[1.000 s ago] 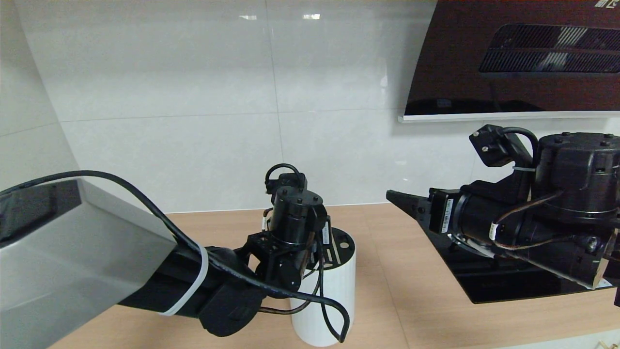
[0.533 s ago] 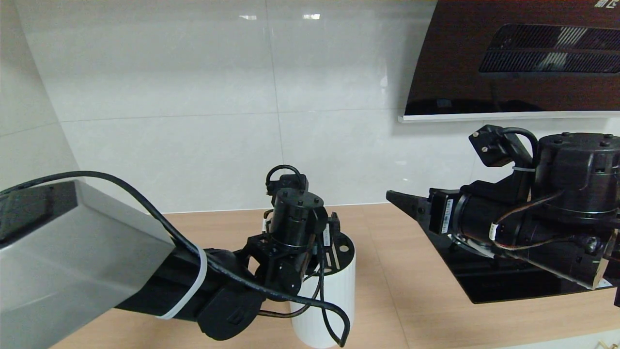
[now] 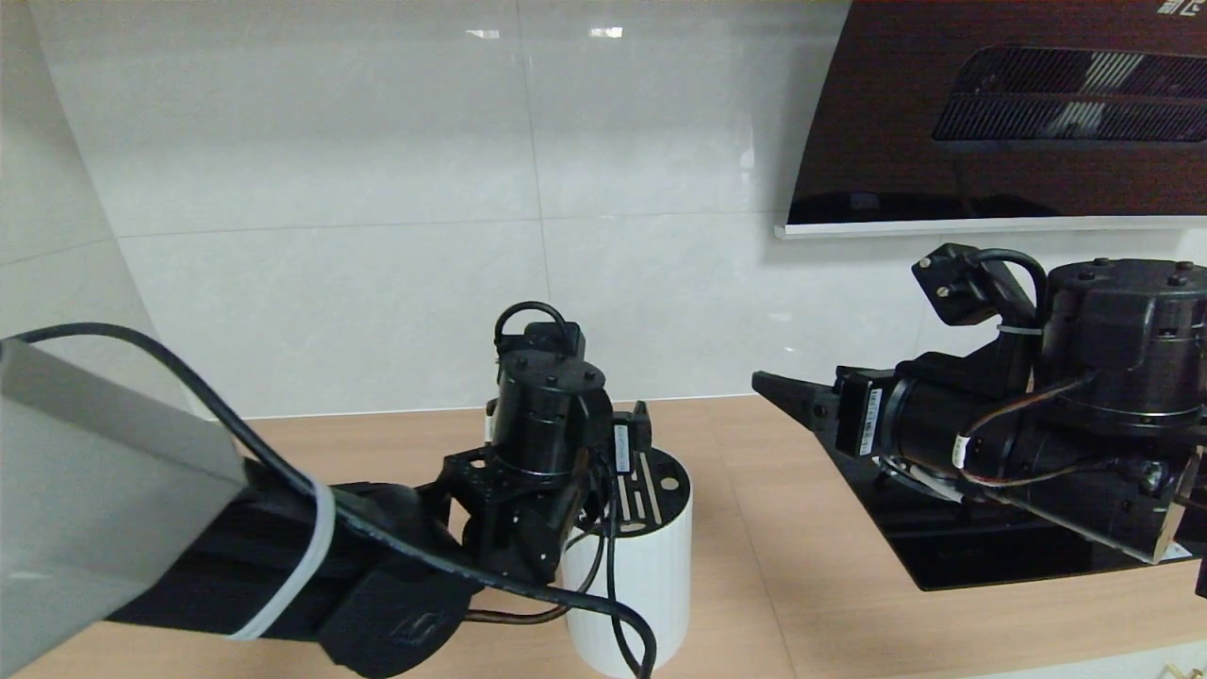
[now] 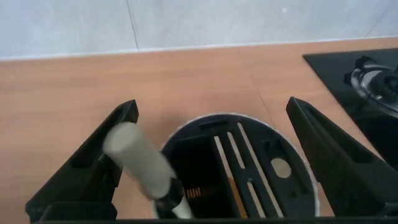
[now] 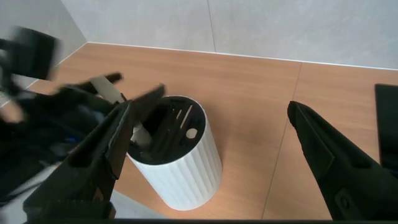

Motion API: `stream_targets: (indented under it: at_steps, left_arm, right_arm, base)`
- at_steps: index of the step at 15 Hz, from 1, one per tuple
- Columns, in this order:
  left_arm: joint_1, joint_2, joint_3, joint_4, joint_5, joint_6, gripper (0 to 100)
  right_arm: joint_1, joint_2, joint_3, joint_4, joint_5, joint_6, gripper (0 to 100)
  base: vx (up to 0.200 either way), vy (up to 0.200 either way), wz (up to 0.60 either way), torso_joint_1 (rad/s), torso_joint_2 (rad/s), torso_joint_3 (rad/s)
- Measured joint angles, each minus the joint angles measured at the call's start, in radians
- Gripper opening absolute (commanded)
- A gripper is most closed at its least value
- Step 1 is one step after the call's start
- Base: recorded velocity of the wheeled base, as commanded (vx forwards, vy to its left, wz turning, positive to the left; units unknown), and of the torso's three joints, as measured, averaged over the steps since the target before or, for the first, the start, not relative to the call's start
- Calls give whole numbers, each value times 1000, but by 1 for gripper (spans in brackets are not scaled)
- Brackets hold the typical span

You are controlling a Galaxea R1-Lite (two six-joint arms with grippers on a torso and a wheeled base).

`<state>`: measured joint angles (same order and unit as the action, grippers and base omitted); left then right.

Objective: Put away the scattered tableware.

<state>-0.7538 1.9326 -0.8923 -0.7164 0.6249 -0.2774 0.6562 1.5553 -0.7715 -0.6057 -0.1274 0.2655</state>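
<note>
A: While checking left gripper [image 4: 211, 109] over holder [image 3: 651, 585], found jaws wide, gripping nothing.
B: Utensil [image 4: 140, 158]?
A: Spotted its white handle poking from holder slot, just beside one jaw. Judged that piece stowed. Saw right gripper [image 5: 210, 109] wide too, empty, near stove [image 3: 943, 556]. Couldn't tell what else remained.

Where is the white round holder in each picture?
Head view: the white holder stands low in the middle, on the counter.
Left wrist view: it sits under the open left tool.
Right wrist view: it stands by the right tool.
Shared landmark: the black cooktop.
</note>
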Motion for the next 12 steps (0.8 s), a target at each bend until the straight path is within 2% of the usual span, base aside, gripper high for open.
stream_targets:
  at_steps: [4,6,8,12]
  left_arm:
    - [3,-194,77,-3,-12,104,100]
    - [5,-296,102,-8,-46,139,100]
    - [16,-376,121,-8,-59,146,100]
    - [83,-552,214,-4,-107,146,100]
  right_arm:
    - [-2,-6,4,0,0,0,100]
    - [-4,-16,5,3,-1,-8,100]
    - [-5,-27,10,2,-21,-59,100]
    - [-6,-133,58,0,-99,-109,100]
  base:
    - [0,0,0,0,0,0]
    - [0,0,0,0,0,0]
    - [0,0,0,0,0,0]
    - [0,0,0,0,0,0]
